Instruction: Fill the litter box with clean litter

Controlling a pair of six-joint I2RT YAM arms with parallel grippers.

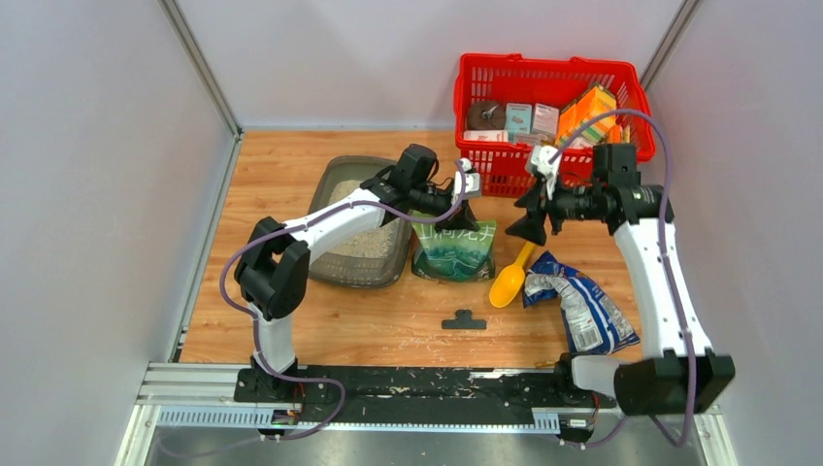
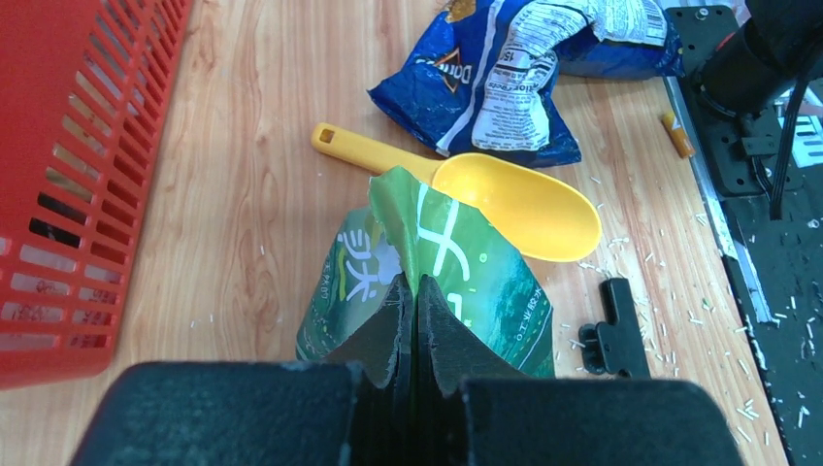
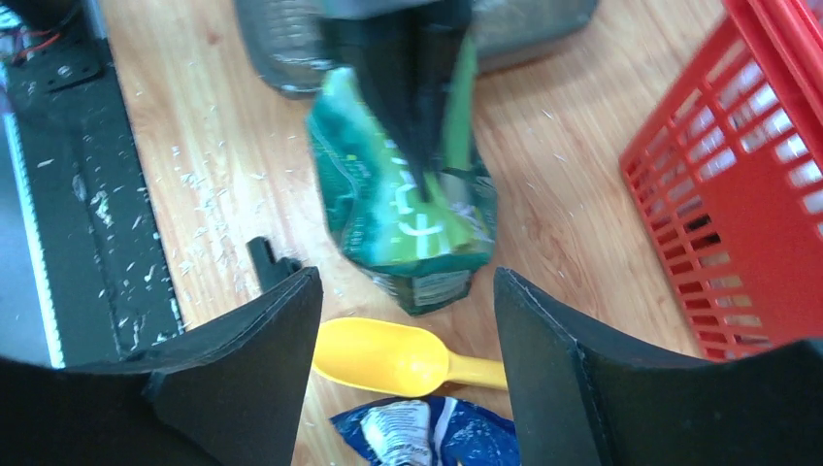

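Your left gripper (image 2: 415, 291) is clenched on the top edge of the green bag (image 2: 437, 277). The film is pinched flat between its jaws, and the bag's body hangs below them and appears to rest on the table (image 1: 388, 320). Your right gripper (image 3: 406, 282) is spread wide and grasps nothing. The yellow scoop (image 3: 388, 357) lies directly beneath its jaws, and the same bag stands just ahead of them. The litter box (image 1: 374, 277) sits beside and behind the left jaws, under that arm's forearm, with a pale layer of clean litter (image 1: 374, 243) showing in it.

Watch that pinch. It holds only a narrow strip of thin film, so a quick lift or swing toward the box could let the bag slide out or tear. A bag tilted before its mouth is over the rim would likely spill onto the wood, where stray granules (image 2: 670, 291) lie scattered.

If you bring the right jaws down for the scoop, mind the blue snack bag (image 3: 417, 437) touching its bowl. A finger could catch that foil, or nudge the green bag and drag against the left hold.
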